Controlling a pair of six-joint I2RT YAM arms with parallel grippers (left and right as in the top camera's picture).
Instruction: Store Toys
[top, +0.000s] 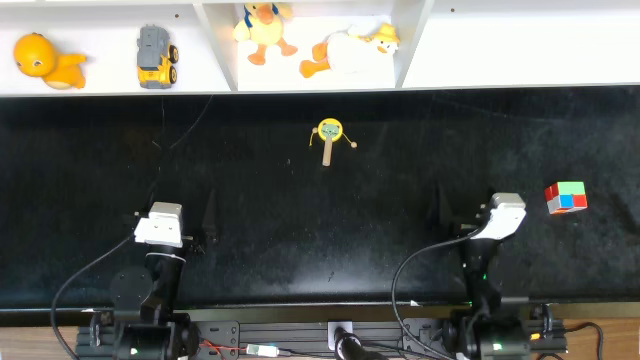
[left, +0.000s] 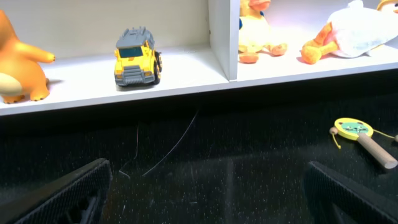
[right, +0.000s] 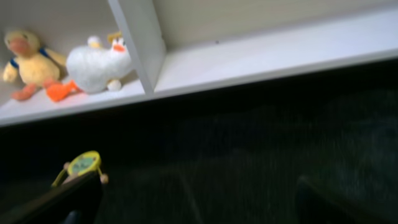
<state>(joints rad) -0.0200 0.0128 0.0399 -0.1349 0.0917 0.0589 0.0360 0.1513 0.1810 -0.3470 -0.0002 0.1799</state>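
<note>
Left pincer spread, rattle beyond; cube rightward, truck shelved

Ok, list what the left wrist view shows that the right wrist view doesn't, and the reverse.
Left wrist only: the orange rounded toy figure and the yellow toy truck with a grey top, side by side in one shelf bay. Right wrist only: the white shelf bay beyond the plush toys' bay. Both: the yellow plush duck, the white plush duck with orange feet, and the yellow round rattle drum with a wooden handle.
</note>
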